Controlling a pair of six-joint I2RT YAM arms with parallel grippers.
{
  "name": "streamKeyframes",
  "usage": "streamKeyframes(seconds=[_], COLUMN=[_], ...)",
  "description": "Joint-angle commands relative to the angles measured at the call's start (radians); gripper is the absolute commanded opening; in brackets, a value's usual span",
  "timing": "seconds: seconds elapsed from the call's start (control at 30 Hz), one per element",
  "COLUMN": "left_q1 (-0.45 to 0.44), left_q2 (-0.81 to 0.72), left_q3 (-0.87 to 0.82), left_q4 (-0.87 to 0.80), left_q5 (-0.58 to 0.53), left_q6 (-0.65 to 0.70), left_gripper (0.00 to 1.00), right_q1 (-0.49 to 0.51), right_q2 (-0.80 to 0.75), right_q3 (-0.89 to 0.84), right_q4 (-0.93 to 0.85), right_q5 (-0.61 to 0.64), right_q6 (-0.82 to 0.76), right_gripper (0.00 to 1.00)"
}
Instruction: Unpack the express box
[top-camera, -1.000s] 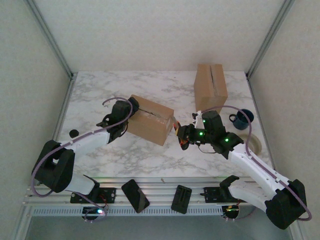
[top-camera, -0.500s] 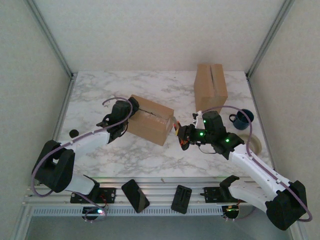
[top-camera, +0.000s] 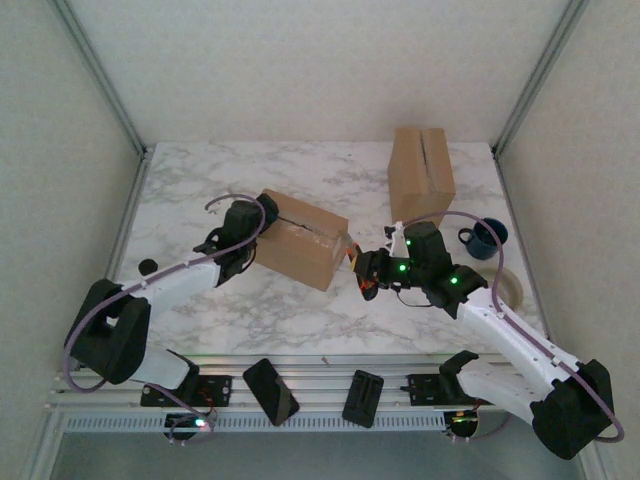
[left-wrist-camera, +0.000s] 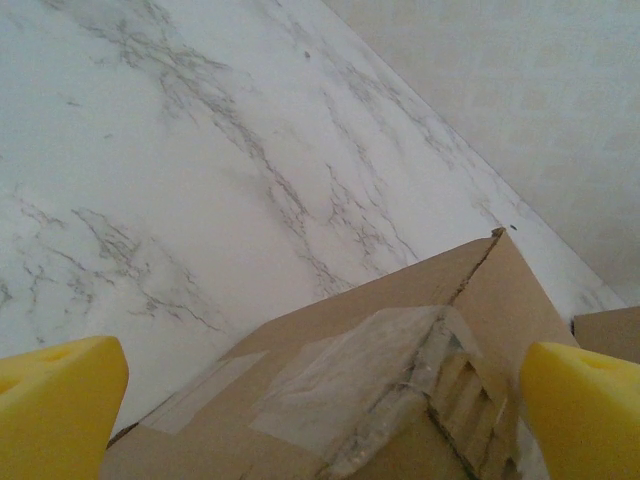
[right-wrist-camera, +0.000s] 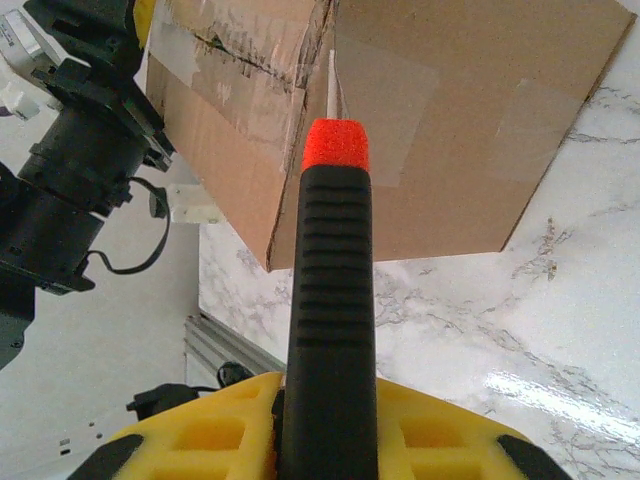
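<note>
From above, the express box (top-camera: 300, 238) is lying on its side near the middle of the marble worktop (top-camera: 200, 180). The left gripper (top-camera: 250, 228) is bracing its left end, and the right gripper (top-camera: 368, 268) is presenting a cutter (top-camera: 356, 256) to its right end. A second box (top-camera: 421, 175) is standing upright at the back, with a blue mug (top-camera: 485, 238) and a tape roll (top-camera: 507, 285) near the right edge. Pale walls and a metal frame are enclosing the space. In the left wrist view, the yellow fingers (left-wrist-camera: 55, 400) are standing wide apart on either side of the box's end, holding nothing, and the clear tape (left-wrist-camera: 370, 385) there is looking wrinkled. In the right wrist view, the yellow pads (right-wrist-camera: 430, 430) are clamping the cutter's black handle, with the thin blade beyond its orange tip meeting the taped seam. How far the tape is slit is hard to judge. The job seems to be only beginning, since the flaps are still closed and nothing is out yet.
</note>
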Motion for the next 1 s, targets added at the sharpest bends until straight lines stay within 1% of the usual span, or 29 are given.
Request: streamKeyframes(seconds=[0.0,0.5,0.97], left_q1=[-0.014,-0.014,-0.014], left_q2=[0.061,0.065,0.082], left_q3=[-0.03,-0.03,-0.025], left_q4=[-0.124,-0.122,-0.12], left_q5=[0.033,0.037,0.043], left_q6=[-0.01,-0.013,-0.019], left_gripper=[1.0,1.0,1.0], right_q1=[0.007,0.016,0.077], right_q2=[-0.007,0.022,0.026], right_q3=[0.033,0.024,-0.006], right_q4=[0.015,0.051,0.074], right_q5=[-0.01,-0.016,0.009], right_q6=[-0.004,0.006,0.039], right_gripper=[0.0,0.0,0.0])
